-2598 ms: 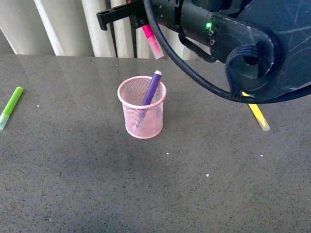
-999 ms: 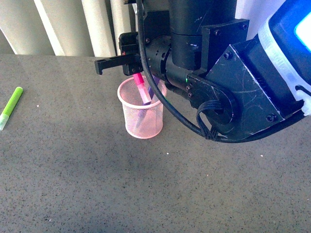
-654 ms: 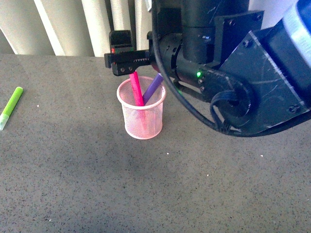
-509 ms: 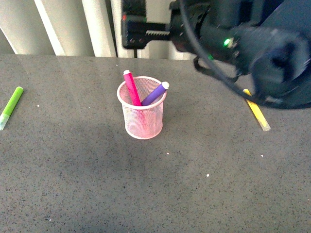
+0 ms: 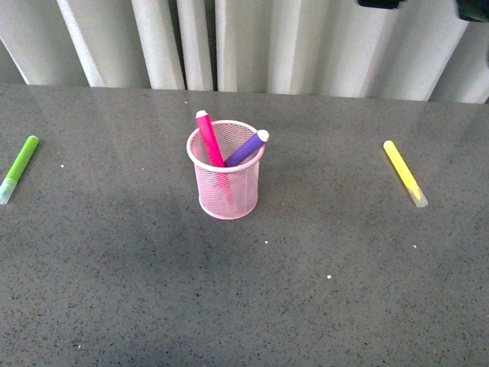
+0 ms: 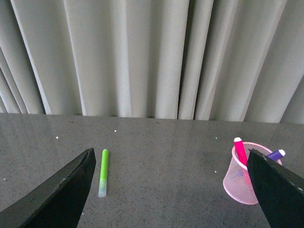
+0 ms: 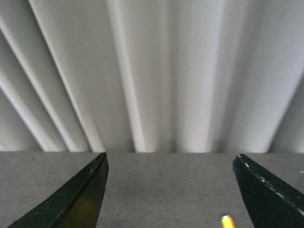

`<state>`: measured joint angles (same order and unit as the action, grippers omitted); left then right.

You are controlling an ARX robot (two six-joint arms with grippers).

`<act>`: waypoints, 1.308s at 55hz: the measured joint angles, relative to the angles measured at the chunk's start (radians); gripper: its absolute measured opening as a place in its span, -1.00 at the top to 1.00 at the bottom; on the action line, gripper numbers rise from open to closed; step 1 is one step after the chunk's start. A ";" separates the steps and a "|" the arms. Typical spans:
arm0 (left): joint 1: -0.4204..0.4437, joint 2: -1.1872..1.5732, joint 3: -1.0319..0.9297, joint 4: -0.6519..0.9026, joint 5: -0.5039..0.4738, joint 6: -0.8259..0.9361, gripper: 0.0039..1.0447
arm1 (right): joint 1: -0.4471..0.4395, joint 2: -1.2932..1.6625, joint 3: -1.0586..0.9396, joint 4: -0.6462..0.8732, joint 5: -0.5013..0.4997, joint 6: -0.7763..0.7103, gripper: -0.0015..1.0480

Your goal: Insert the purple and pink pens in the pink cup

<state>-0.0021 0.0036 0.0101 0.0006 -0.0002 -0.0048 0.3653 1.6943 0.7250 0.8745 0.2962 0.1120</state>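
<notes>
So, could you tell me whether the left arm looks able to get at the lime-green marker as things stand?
Probably yes: the green marker lies alone on the bare table, well apart from the pink cup, and the left claw is open and empty with nothing between.

Pink cup (image 5: 226, 183) mid-table, pens protruding; green marker (image 5: 18, 168) far left, yellow marker (image 5: 405, 173) right.

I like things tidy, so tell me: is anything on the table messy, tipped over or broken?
Nothing looks broken or spilled. The pink cup stands upright with the pink pen and purple pen leaning inside. Only a green marker and a yellow marker lie loose on the table, far apart.
</notes>
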 joint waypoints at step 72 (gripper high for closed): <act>0.000 0.000 0.000 0.000 -0.001 0.000 -0.88 | -0.363 -1.050 -0.706 -0.247 -0.295 -0.112 0.93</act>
<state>-0.0021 0.0032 0.0101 0.0006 -0.0010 -0.0048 0.0025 0.6445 0.0189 0.6277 0.0013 0.0002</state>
